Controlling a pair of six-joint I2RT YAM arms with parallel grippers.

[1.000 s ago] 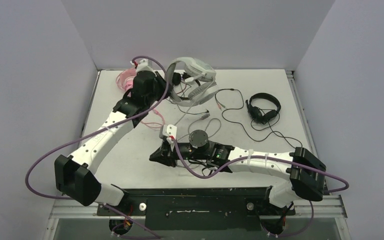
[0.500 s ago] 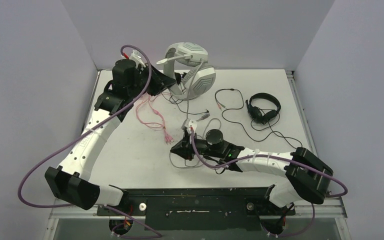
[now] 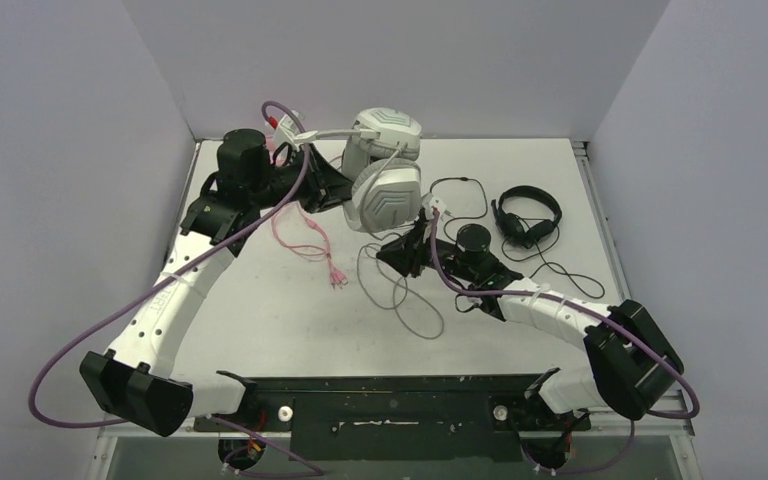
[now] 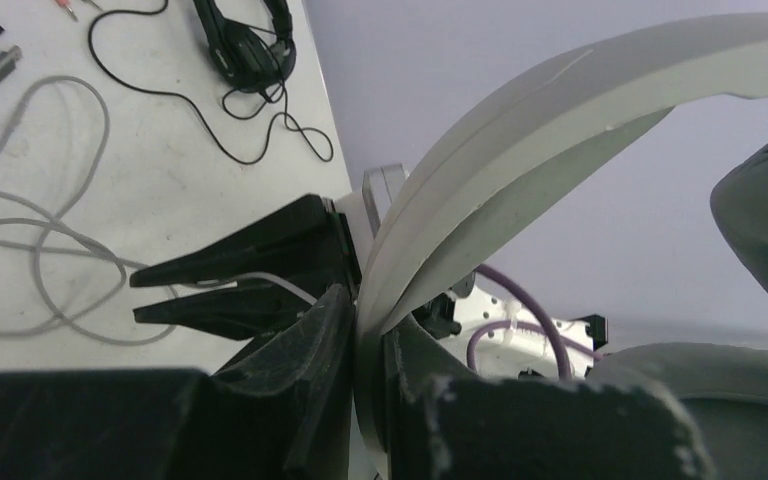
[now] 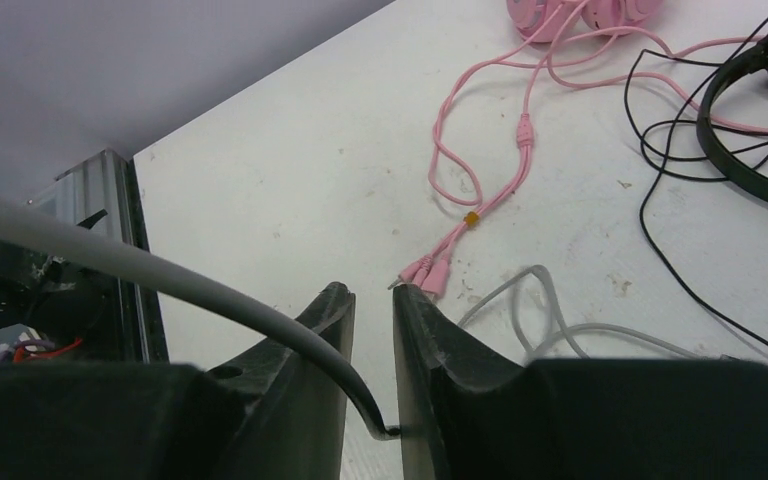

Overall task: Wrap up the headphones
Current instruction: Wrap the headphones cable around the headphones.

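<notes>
Headphones are not yet wrapped. Judge the task to be at an early stage, since every visible cord lies loose.

Top external view: the white-grey headset (image 3: 385, 185) hangs above the far middle of the table (image 3: 260, 320), lifted by the left gripper (image 3: 332, 188). Its grey cable (image 3: 405, 305) trails in slack loops onto the table by the right gripper (image 3: 407, 250). The pink cable (image 3: 305, 240) lies spread beside the left arm. One black headset (image 3: 528, 212) rests at the far right, its cord unwound.

Left wrist view: the left gripper is clamped on the pale, curved headband (image 4: 560, 110) of the white-grey headset. The band looks broad and rigid, so expect it to keep its shape.

Right wrist view: the right gripper's jaws stand narrowly apart. The grey cable drops into the gap and touches one finger, with no visible pinch. The pink headset (image 5: 580, 12) sits at the far edge, with a second black headset (image 5: 750, 150) nearby.

Remaining work: wind the grey cable around the white-grey headset, then treat the others.
</notes>
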